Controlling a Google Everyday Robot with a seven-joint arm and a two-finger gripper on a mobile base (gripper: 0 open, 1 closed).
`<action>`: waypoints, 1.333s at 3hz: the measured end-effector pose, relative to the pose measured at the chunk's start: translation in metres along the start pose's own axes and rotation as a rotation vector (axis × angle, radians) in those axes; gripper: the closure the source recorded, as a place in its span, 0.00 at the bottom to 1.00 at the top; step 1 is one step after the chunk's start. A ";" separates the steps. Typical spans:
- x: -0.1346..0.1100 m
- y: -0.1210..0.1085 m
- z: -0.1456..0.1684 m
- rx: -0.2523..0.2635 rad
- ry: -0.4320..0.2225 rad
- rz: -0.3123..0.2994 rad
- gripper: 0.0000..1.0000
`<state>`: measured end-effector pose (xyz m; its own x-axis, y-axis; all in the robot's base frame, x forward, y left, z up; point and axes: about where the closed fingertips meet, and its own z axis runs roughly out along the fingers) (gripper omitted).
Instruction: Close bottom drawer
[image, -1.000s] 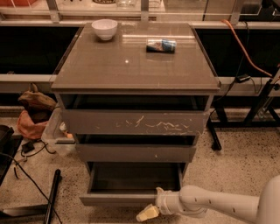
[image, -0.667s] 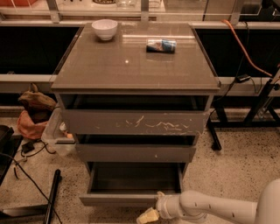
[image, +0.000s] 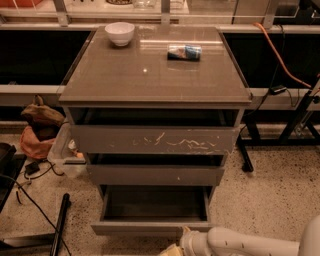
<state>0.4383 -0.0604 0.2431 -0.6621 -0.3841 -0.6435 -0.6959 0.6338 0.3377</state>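
1. We see a grey-brown three-drawer bench (image: 150, 80) with a glossy flat top standing on a speckled stone floor (image: 270, 195).
2. The bottom drawer (image: 145, 228), a handleless grey-brown drawer with a plain flat front, the narrowest of the three, sits lowest in the bench. It is pulled well out, so we look down into its dark inside.
3. The robot's gripper (image: 172, 249) sits on a white arm (image: 240, 245) that reaches in from the lower right corner. It lies at the bottom edge of the view, just in front of the bottom drawer's front panel and right of its middle. We cannot tell whether it touches the panel.
4. The gripper is spread wide.
5. Above the bottom drawer are a mid-width grey-brown drawer front with one white speck (image: 155, 175) and the widest drawer front with white scratches (image: 155, 140). Each juts out a little.
6. On the bench top a round white bowl (image: 119, 33) stands near the back left corner. A blue-and-silver can (image: 184, 51) lies well apart from it, toward the back right.
7. Left of the bench we see a brown bag (image: 41, 115) and a clear plastic bin (image: 62, 157).
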 end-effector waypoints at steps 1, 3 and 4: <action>0.011 -0.001 0.008 -0.012 0.009 0.017 0.00; 0.016 -0.023 0.032 -0.043 0.030 0.011 0.00; 0.007 -0.039 0.042 -0.026 0.028 -0.020 0.00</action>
<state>0.4730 -0.0594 0.1967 -0.6555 -0.4153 -0.6307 -0.7156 0.6084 0.3432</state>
